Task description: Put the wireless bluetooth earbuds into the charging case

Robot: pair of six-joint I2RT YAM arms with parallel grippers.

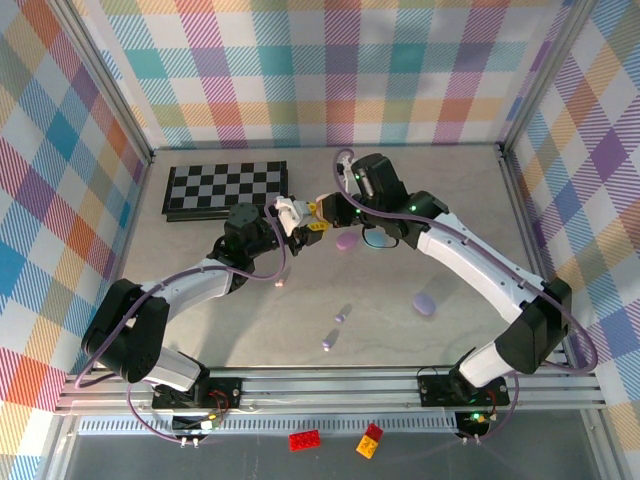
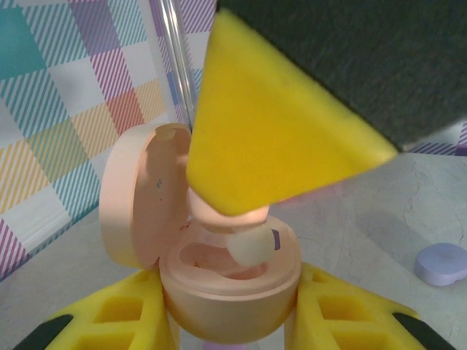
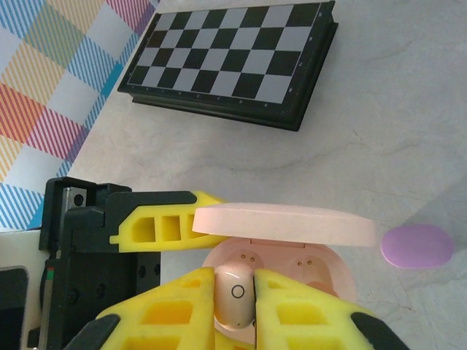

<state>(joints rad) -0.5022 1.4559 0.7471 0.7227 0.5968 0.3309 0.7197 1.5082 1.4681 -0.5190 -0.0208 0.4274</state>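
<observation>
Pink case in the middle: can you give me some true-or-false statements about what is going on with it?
The round pink plastic charging case has its lid open. True.
The right gripper pinches a glossy pink earbud. True.
The left gripper is empty. False: it holds the pink case.
The black-and-white chessboard lies on the case. False: it lies apart on the table.

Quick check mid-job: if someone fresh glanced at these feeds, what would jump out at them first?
The two arms meeting mid-table: the left gripper clamps an open pink charging case in its yellow fingers, while the right gripper pinches a pink earbud at the case's mouth. Next comes the black-and-white chessboard at the far left, then a closed purple case lying just beside the grippers.
</observation>
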